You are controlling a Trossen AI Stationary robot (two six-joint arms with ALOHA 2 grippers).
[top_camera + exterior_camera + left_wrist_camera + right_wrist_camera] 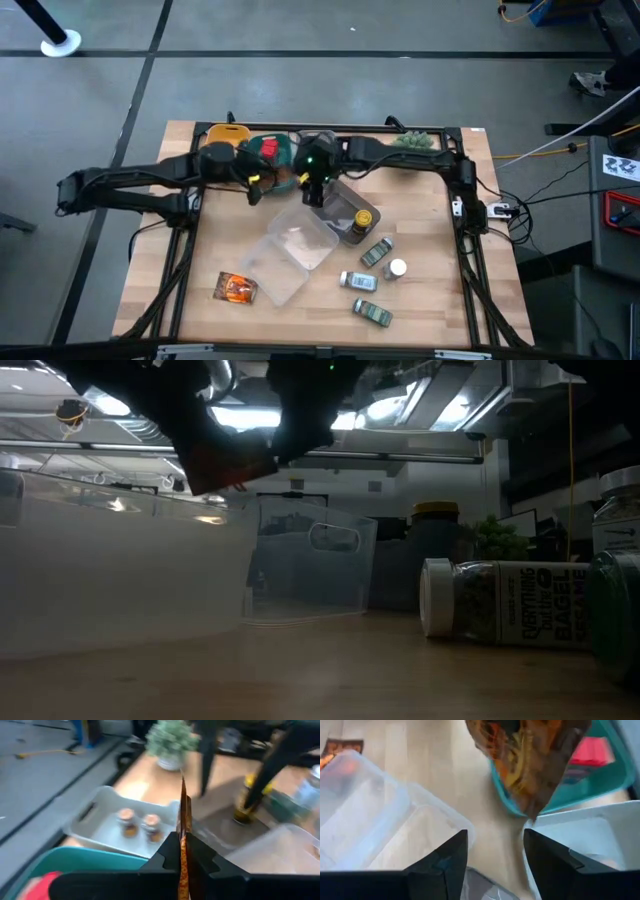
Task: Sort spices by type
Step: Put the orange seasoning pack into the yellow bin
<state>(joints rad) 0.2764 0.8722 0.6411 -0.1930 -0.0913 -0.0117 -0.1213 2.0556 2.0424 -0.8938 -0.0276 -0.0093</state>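
1. Left gripper (pixel 262 182), centre of the high view just above the middle: its 2 dark fingers (pixel 165 857) are clamped on a crinkly orange foil packet (pixel 183 835). In the left wrist view the packet is seen edge-on, a thin strip with its long axis running straight up out of the closed fingers.
2. Right gripper (pixel 495 855), beside the left one at the centre of the high view: its jaws stand apart with bare wooden table (pixel 445 765) showing between them, and they hold nothing. In the right wrist view the same packet hangs at the upper centre of the frame, its lower corner pointing down toward the gap, not touching either finger.
3. Teal plastic bin (pixel 605 780), upper right of the right wrist view, holds a red cube (pixel 592 752); the packet hangs in front of its near rim.
4. White rectangular tray (pixel 100 827), left of centre in the left wrist view, carries 2 tiny brown jars (pixel 137 825) standing upright side by side.
5. Second orange foil packet (pixel 237 288), lower left of the high view, lies flat on the table beside the clear plastic trays (pixel 295 245).
6. Green-labelled clear jars (pixel 372 282) lie on their sides at lower right of the high view, with a white-capped bottle (pixel 397 268) among them; in the low view 1 such jar (pixel 500 600) lies with its long axis horizontal, its white cap to the left.
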